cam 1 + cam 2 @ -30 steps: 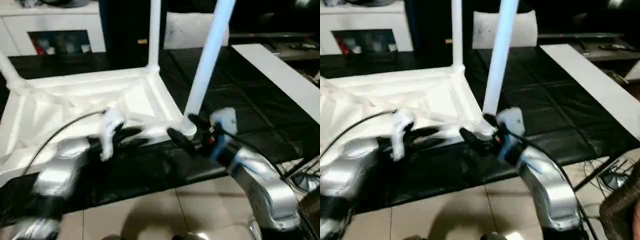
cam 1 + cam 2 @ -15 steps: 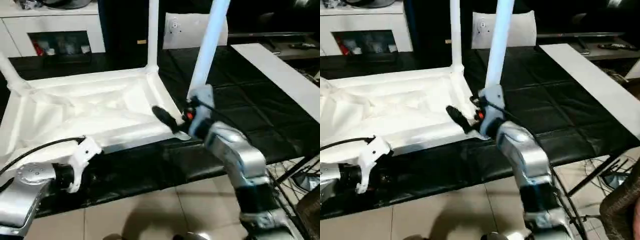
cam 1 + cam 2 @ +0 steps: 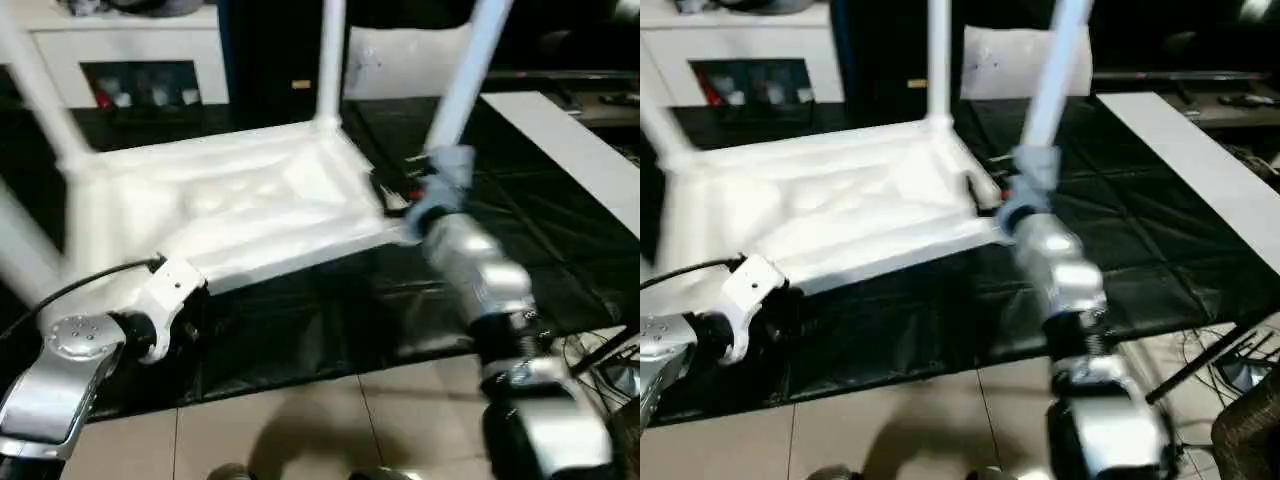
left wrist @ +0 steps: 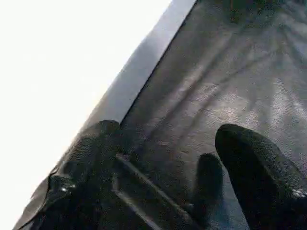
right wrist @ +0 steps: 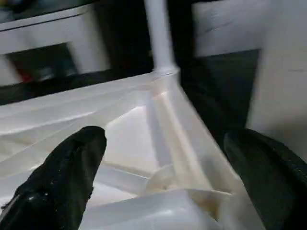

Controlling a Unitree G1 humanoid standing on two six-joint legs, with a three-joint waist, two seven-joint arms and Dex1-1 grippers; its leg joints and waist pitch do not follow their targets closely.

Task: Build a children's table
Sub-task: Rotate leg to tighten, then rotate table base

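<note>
Inverted white tabletop [image 3: 250, 205] lying ribbed side up on a black quilted worktop [image 3: 560, 230], near its front edge. Legs visible standing upright in corner sockets: the far right leg [image 3: 331, 60], the near right leg [image 3: 470, 65], and a far left leg [image 3: 40, 90]; a fourth pale, blurred streak at the near left corner is the near left leg. Two silver forearms enter from below. The right pincer [image 5: 168, 191], seen from its wrist camera, has its two black fingers [image 5: 62, 177] spread wide on either side of the near right corner of the tabletop, with the corner's rim and socket between them and no contact that can be made out; in the head views the right arm [image 3: 470, 270] reaches to the base of the near right leg. The left pincer [image 4: 182, 163] has its two fingers apart and holds nothing; it sits low over the worktop just in front of the tabletop's near long edge. Behind the worktop: one white cabinet [image 3: 130, 45] with an open shelf, one flat white bag [image 3: 400, 60], and one long white board [image 3: 570, 150] lying along the right side. Tiled floor [image 3: 300, 420] in the foreground.
</note>
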